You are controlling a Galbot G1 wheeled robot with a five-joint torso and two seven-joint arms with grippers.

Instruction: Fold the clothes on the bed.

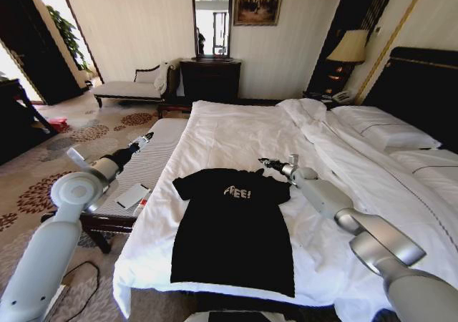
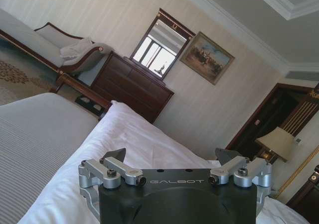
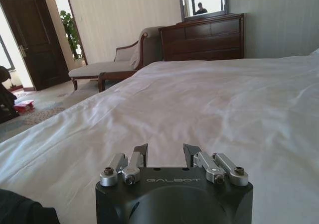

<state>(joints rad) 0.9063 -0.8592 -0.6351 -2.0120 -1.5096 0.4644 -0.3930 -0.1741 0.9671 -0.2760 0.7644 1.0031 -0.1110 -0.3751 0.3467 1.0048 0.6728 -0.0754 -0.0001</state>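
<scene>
The clothes are one black T-shirt (image 1: 232, 229) with white lettering, lying flat and spread out near the foot of the bed (image 1: 236, 129). My right gripper (image 1: 263, 163) hovers low over the white sheet just beyond the shirt's right sleeve. In the right wrist view that gripper (image 3: 166, 153) is open with nothing between its fingers, and a corner of black shirt fabric (image 3: 20, 209) shows beside it. My left gripper (image 1: 147, 137) is held out over the striped bench, left of the bed and clear of the shirt. In the left wrist view it (image 2: 172, 157) stands wide open and empty.
A striped bench (image 1: 154, 157) runs along the bed's left side with a white flat item (image 1: 132, 195) on it. The rumpled duvet (image 1: 336, 143) and pillows (image 1: 386, 129) lie to the right. A chaise (image 1: 132, 87), a dark dresser (image 1: 210, 79) and a lamp (image 1: 349, 46) stand by the far wall.
</scene>
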